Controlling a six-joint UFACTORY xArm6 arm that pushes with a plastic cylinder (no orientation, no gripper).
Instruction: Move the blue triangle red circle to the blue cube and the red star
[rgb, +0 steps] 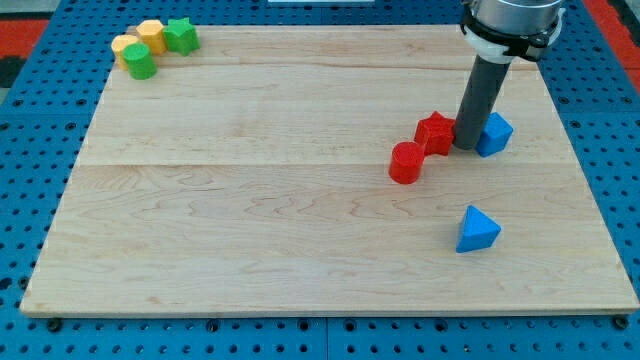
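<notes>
My tip rests on the board between the red star on its left and the blue cube on its right, close to both. The red circle, a short cylinder, sits just below and left of the red star, touching or nearly touching it. The blue triangle lies alone lower down, towards the view's bottom right, well apart from my tip.
A cluster at the view's top left holds a green cylinder, a yellow block, another yellow block and a green star. The wooden board lies on a blue perforated table.
</notes>
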